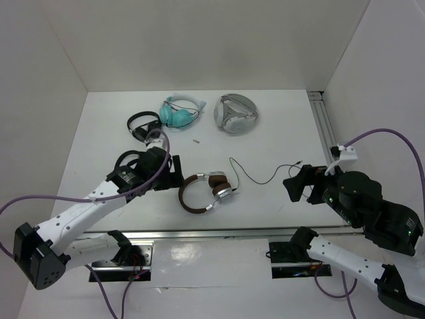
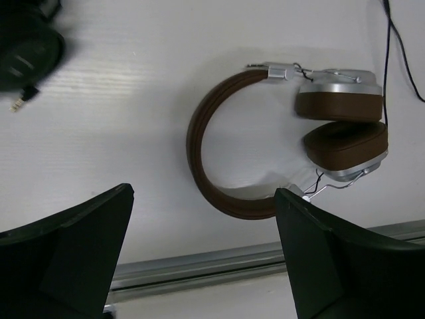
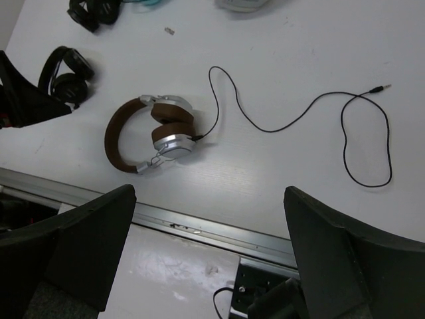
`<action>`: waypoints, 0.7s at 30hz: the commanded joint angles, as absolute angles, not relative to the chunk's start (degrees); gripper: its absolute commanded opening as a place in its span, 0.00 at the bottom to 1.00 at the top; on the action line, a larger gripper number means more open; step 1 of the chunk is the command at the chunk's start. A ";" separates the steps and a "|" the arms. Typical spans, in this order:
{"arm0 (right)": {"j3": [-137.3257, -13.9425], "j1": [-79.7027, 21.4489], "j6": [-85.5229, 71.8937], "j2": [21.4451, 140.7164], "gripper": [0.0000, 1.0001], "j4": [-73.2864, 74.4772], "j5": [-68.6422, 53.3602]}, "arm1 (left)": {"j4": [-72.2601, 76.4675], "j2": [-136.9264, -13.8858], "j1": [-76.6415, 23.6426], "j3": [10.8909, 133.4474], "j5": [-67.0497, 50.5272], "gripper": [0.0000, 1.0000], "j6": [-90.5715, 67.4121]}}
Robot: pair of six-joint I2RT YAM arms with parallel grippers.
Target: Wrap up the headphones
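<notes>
The headphones (image 1: 204, 193) lie flat on the white table, with a brown headband (image 2: 199, 143), brown pads and silver earcups (image 2: 340, 85). Their thin black cable (image 1: 264, 179) runs loosely to the right and ends in a plug (image 3: 384, 86). My left gripper (image 1: 175, 171) hovers open just left of the headband, nothing between its fingers; in the left wrist view this gripper (image 2: 202, 193) frames the band's lower curve. My right gripper (image 1: 296, 183) is open near the cable's far end. The right wrist view shows that gripper (image 3: 209, 193) above the table's front edge, apart from the headphones (image 3: 149, 133).
A black pair (image 1: 143, 125) sits at the back left, and another black pair (image 3: 66, 73) lies beside my left arm. A teal pair (image 1: 179, 113) and a grey pair (image 1: 236, 113) rest at the back. A metal rail (image 1: 212, 234) lines the front edge, and another rail (image 1: 325, 126) runs along the right.
</notes>
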State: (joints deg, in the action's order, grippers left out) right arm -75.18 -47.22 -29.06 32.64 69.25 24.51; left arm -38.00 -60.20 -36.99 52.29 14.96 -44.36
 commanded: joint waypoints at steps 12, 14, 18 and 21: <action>-70.84 -46.93 -27.34 31.38 1.00 62.58 20.31 | -33.49 -81.62 -47.37 44.47 23.64 0.98 -73.03; -70.84 -46.93 -27.33 31.38 1.00 62.58 19.78 | -33.31 -84.62 -48.08 45.00 23.64 0.97 -74.17; -70.84 -46.93 -27.33 30.33 1.00 62.58 19.25 | -33.84 -89.90 -49.21 46.14 24.78 0.82 -76.90; -70.84 -46.93 -27.33 29.80 1.00 62.58 19.25 | -33.84 -91.41 -49.83 46.14 24.79 0.72 -78.56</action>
State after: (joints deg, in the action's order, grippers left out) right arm -70.81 -47.20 -28.36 30.74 66.02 19.97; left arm -34.28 -88.33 -49.08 47.31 25.21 -74.00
